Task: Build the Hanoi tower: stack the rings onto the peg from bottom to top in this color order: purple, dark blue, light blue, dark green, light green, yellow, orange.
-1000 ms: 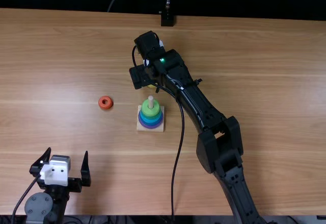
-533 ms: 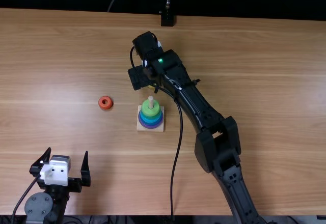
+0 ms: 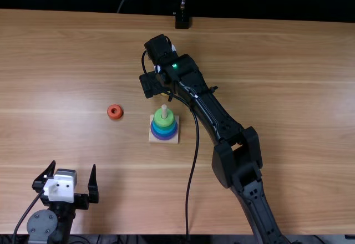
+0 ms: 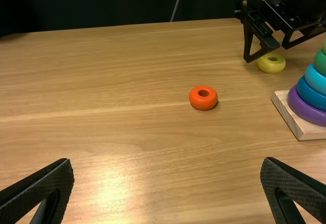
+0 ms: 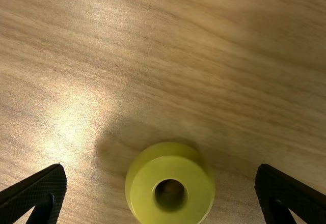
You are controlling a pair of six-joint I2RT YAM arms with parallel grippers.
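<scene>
In the top view my left gripper (image 3: pixel 74 165) stands open near the table's lower left; in its wrist view the gripper (image 4: pixel 167 164) has nothing between its fingers. Beyond the peg (image 3: pixel 164 108), my right gripper (image 3: pixel 148 83) is over the yellow ring (image 3: pixel 165 94), partly covering it. In the right wrist view that gripper (image 5: pixel 161 167) is open, the yellow ring (image 5: pixel 170 188) lying between its fingers with space on both sides. Rings stacked on the peg run from purple (image 4: pixel 307 106) through blues and dark green to light green (image 3: pixel 163 117). The orange ring (image 3: pixel 115 111) lies flat left of the wooden base (image 3: pixel 172 139).
The right arm (image 3: pixel 219 116) stretches diagonally over the table (image 3: pixel 299 89), its elbow to the right of the stack. A loose black cable (image 3: pixel 194 172) hangs beside that arm. Past the far table edge a dark stand (image 3: pixel 182 20) juts in.
The right arm and its gripper have shifted very slightly left in the top view since the earliest frame. The left arm, the orange ring and the stack have kept their places.
</scene>
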